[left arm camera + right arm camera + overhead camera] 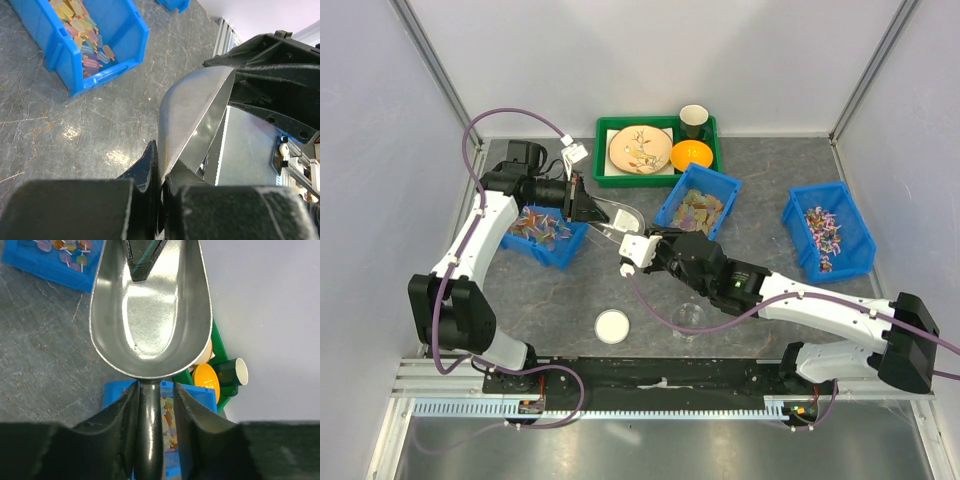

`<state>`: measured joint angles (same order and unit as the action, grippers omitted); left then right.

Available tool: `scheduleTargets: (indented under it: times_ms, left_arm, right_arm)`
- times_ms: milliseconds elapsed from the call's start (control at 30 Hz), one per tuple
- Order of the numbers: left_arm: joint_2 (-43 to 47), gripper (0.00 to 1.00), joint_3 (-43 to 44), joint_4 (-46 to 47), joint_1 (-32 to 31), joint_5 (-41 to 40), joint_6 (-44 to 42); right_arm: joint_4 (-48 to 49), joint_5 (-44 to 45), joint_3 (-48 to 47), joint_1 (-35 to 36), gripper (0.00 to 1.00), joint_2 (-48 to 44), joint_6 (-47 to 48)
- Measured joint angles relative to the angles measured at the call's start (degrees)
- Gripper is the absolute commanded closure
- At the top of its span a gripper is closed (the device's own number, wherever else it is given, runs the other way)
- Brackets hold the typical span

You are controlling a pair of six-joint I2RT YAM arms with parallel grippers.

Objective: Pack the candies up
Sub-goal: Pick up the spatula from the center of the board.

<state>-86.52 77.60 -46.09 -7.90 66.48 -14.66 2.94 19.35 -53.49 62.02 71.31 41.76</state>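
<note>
The candies [542, 225] lie in mixed bright colours in the left blue bin [565, 252]; they also show at the top left of the right wrist view [62, 247]. A metal scoop [620, 215] hangs empty between the two grippers, above the table. My left gripper [582, 205] is shut on the scoop's front rim [195, 115], jaws pinched on the thin metal [160, 160]. My right gripper [638, 247] stands around the scoop's handle [149, 440]; the handle lies against one finger with a gap to the other [155, 390]. The scoop's bowl [150, 305] holds nothing.
A middle blue bin [698, 205] holds flat pastel packets and a right blue bin [827, 230] holds tiny pale sweets. A green tray [603, 150] at the back carries a plate, an orange bowl [691, 154] and a green cup [694, 120]. A white lid [612, 325] and a clear cup [690, 318] stand near the front.
</note>
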Motion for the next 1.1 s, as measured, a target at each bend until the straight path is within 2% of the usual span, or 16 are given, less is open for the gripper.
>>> scheduleTargets:
  times_ms: [167, 200, 333, 367, 467, 500, 667, 733, 867, 933, 1000, 1100]
  left_arm:
    - [-0.02, 0.99, -0.02, -0.24, 0.0, -0.42, -0.28]
    - [-0.11, 0.98, -0.07, -0.26, 0.0, -0.57, -0.37]
    - [-0.22, 0.98, -0.17, -0.37, 0.0, -0.96, -0.48]
    - [-0.22, 0.98, -0.15, -0.39, 0.02, -0.98, -0.48]
    - [-0.22, 0.98, -0.17, -0.57, -0.02, -1.2, -0.59]
    - [-0.22, 0.99, -0.2, -0.61, -0.09, -1.36, -0.59]
    - [-0.22, 0.98, -0.2, -0.66, -0.28, -1.64, -0.66]
    - [-0.22, 0.98, -0.22, -0.68, -0.28, -1.75, -0.66]
    - [-0.22, 0.98, -0.33, -0.87, -1.07, -1.66, -1.46]
    - [-0.24, 0.98, -0.37, -0.87, -1.07, -1.79, -1.64]
    - [-0.22, 0.99, -0.37, -0.7, -1.07, -1.77, -1.7]
    - [-0.22, 0.99, -0.37, -0.55, -1.07, -1.81, -1.68]
  right_arm:
    - [0.15, -1.36, 0.0, -0.2, 0.83, 1.33, -0.5]
    - [0.24, -1.46, 0.0, -0.33, 0.9, 1.57, -0.55]
    - [0.35, -1.64, 0.0, -0.44, 0.99, 1.92, -0.83]
    - [0.35, -1.68, 0.0, -0.44, 0.98, 1.92, -1.01]
    - [0.26, -1.88, -0.02, -0.48, 0.74, 1.92, -1.57]
    - [0.17, -2.01, -0.02, -0.52, 0.7, 1.92, -1.88]
    - [-0.46, -2.73, -0.22, -0.72, 0.7, 1.92, -3.15]
    - [-0.5, -2.89, -0.24, -0.74, 0.59, 1.92, -3.45]
    - [-0.96, -3.34, -0.55, -0.76, 0.59, 1.99, -4.02]
    - [-0.92, -3.32, -0.55, -0.81, 0.69, 2.05, -4.24]
    - [-1.05, -3.17, -0.55, -0.79, 0.87, 2.05, -4.5]
    - [-0.9, -2.54, -0.68, -0.83, 1.0, 2.16, -5.49]
